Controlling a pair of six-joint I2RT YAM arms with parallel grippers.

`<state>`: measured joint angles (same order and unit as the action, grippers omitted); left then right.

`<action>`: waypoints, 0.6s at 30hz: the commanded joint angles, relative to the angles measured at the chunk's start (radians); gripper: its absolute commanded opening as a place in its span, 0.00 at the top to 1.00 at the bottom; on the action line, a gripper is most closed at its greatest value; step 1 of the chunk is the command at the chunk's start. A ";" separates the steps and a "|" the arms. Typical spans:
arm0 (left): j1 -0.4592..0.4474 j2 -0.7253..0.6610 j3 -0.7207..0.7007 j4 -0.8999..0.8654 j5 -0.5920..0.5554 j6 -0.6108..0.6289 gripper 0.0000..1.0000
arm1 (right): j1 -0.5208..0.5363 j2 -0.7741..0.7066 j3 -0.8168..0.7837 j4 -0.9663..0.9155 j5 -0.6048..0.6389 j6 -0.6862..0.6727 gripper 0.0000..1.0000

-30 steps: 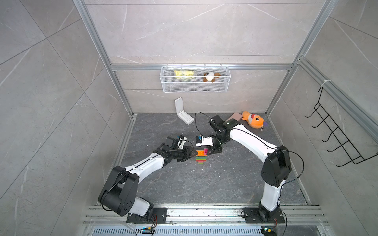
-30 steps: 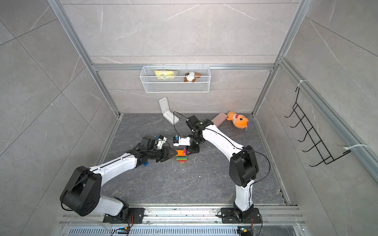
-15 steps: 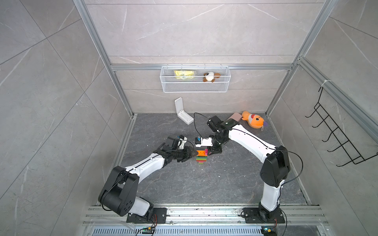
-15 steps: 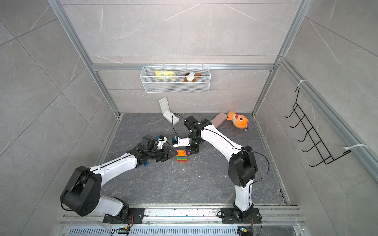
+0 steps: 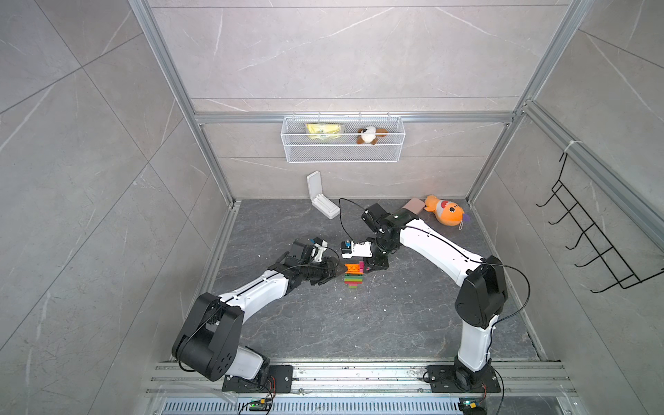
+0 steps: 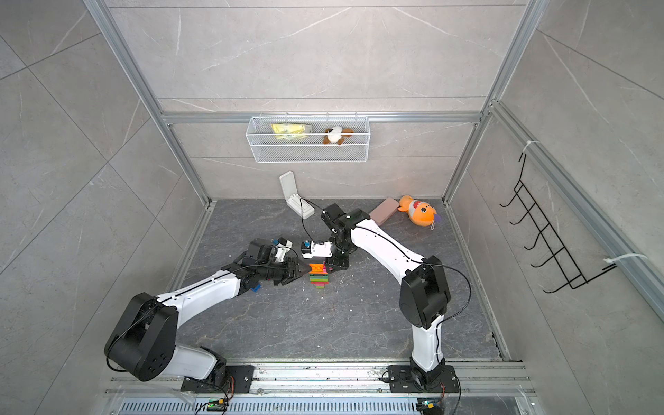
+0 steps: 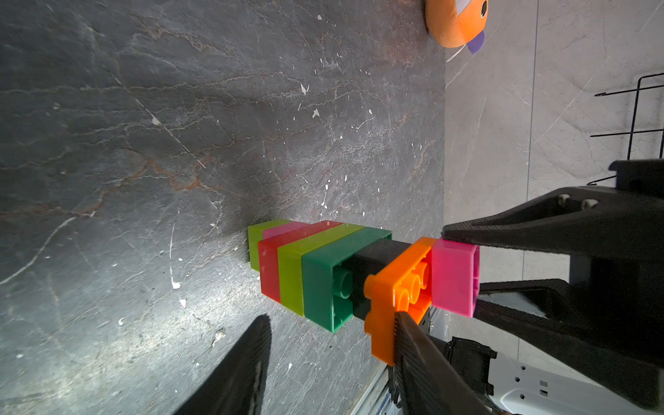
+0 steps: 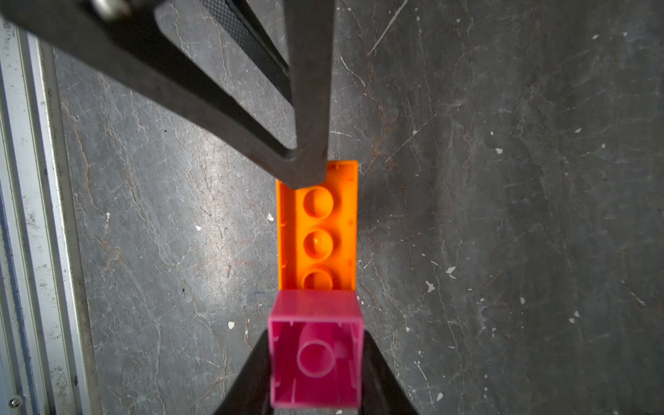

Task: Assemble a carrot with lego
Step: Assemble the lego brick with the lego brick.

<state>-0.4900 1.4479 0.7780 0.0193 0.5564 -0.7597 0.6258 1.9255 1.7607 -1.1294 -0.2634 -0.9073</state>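
Note:
The carrot [image 5: 354, 278] [image 6: 319, 278] [image 7: 316, 273] stands on the floor on its narrow lime tip, widening through pink, red, lime, green and black to an orange brick [image 8: 318, 230] on top, hollow side up. A pink lego brick [image 8: 316, 359] [image 7: 454, 276] sits against one end of that orange brick, and my right gripper [image 8: 316, 334] [image 5: 370, 265] is shut on it from above. My left gripper [image 7: 330, 316] [image 5: 328, 275] is open beside the stack, with one finger [image 7: 406, 341] touching the orange brick's other end.
A blue brick [image 6: 256, 287] lies under my left forearm. At the back of the floor are a white hinged case [image 5: 321, 201], a pink case [image 5: 413, 205] and an orange plush fish [image 5: 443, 214]. A wire basket [image 5: 343, 151] hangs on the back wall.
The right arm has edged slightly to the left above the stack. The left arm and the stack have hardly moved, and both grippers stand as before.

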 commanded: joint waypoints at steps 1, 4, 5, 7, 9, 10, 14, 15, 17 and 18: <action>-0.003 -0.023 -0.022 0.002 0.004 -0.005 0.43 | 0.015 0.077 -0.031 -0.057 0.052 0.033 0.86; -0.005 -0.026 -0.022 0.004 0.003 -0.006 0.43 | 0.016 0.085 -0.019 -0.063 0.058 0.036 0.86; -0.004 -0.028 -0.021 0.004 0.004 -0.007 0.43 | 0.016 0.086 -0.012 -0.067 0.057 0.036 0.86; -0.004 -0.029 -0.019 0.004 0.004 -0.006 0.43 | 0.015 0.087 0.009 -0.074 0.049 0.035 0.86; -0.004 -0.027 -0.017 0.002 0.003 -0.004 0.43 | 0.018 0.098 0.031 -0.089 0.045 0.034 0.86; -0.004 -0.028 -0.017 0.003 0.004 -0.003 0.43 | 0.020 0.108 0.043 -0.101 0.047 0.035 0.86; -0.004 -0.031 -0.018 0.003 0.004 -0.003 0.43 | 0.026 0.142 0.073 -0.134 0.077 0.052 0.86; -0.004 -0.031 -0.018 0.003 0.003 -0.001 0.43 | 0.026 0.145 0.077 -0.137 0.079 0.055 0.86; -0.004 -0.029 -0.020 0.005 0.004 -0.001 0.43 | 0.029 0.144 0.076 -0.135 0.080 0.056 0.86; -0.004 -0.030 -0.021 0.004 0.005 -0.002 0.43 | 0.029 0.142 0.075 -0.133 0.080 0.057 0.85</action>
<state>-0.4896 1.4391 0.7696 0.0345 0.5476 -0.7639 0.6426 1.9919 1.8622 -1.2148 -0.2272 -0.8856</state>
